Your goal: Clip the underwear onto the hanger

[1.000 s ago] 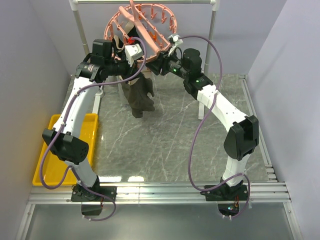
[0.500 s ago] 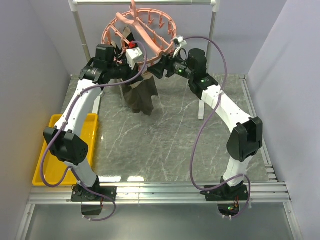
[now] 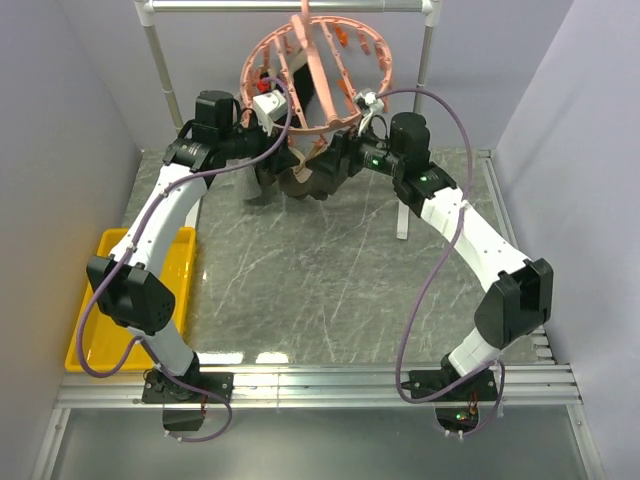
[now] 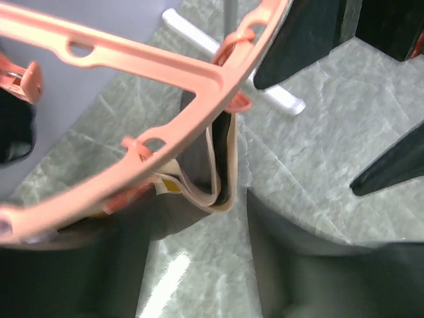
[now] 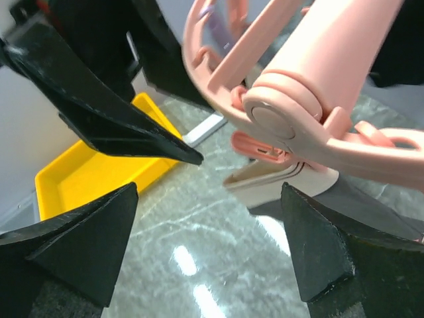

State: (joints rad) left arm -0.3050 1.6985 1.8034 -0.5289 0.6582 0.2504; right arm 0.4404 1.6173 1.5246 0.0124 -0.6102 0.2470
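Note:
The salmon-pink hanger (image 3: 318, 70) hangs by its hook from the white rail, tilted. The dark underwear (image 3: 298, 185) dangles below its ring. In the left wrist view a peg on the ring (image 4: 165, 142) pinches the beige waistband (image 4: 220, 173). The right wrist view shows the same waistband (image 5: 281, 185) under a pink peg (image 5: 262, 149). My left gripper (image 4: 199, 265) is open just below the waistband, nothing between its blurred fingers. My right gripper (image 5: 209, 199) is open wide beside the peg, touching neither peg nor cloth. The two grippers face each other under the ring (image 3: 270, 160) (image 3: 330, 168).
A yellow tray (image 3: 110, 290) sits at the table's left edge, also seen in the right wrist view (image 5: 86, 172). The white rail (image 3: 290, 5) and its two posts (image 3: 160, 60) stand at the back, with a white foot bar (image 3: 402, 222) on the marble top.
Both grippers have opened under the ring. The hanger has swung right and tilted upward. The underwear stays hanging from it, now bunched higher between the grippers.

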